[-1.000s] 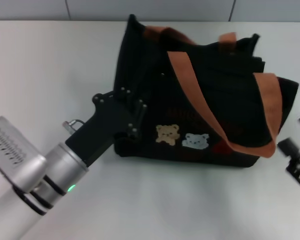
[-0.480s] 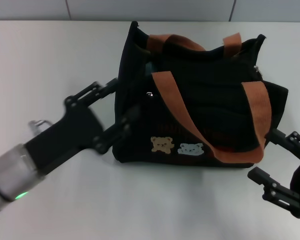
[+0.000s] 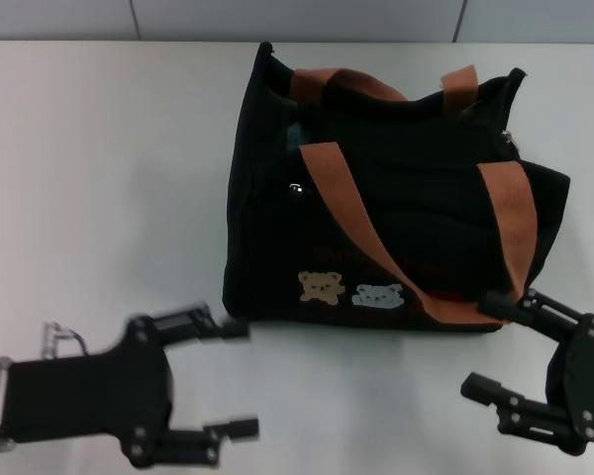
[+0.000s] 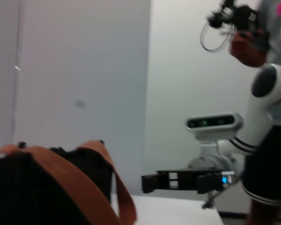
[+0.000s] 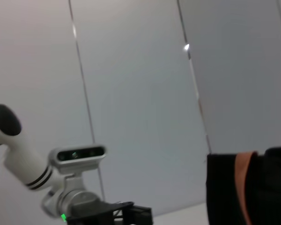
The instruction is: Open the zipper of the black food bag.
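The black food bag (image 3: 396, 208) stands upright mid-table, with its brown-orange handles (image 3: 342, 193) draped over the front and two bear patches low on the near side. A small silver glint (image 3: 295, 186) near the left handle may be the zipper pull; the zipper itself I cannot make out. My left gripper (image 3: 245, 379) hovers open over the table, in front of and left of the bag, holding nothing. Open and empty too, my right gripper (image 3: 478, 343) sits just off the bag's front right corner. The left wrist view shows the bag (image 4: 18, 187) and the far right gripper (image 4: 178, 180).
White tabletop (image 3: 99, 178) stretches left of and in front of the bag. A grey wall runs along the table's back edge. The right wrist view catches the bag's edge (image 5: 267, 187) and the left arm (image 5: 79, 187) across from it.
My left gripper has let go of the bag's left side and drawn back toward the front left, open. The bag has settled upright. My right gripper has come in toward its front right corner.
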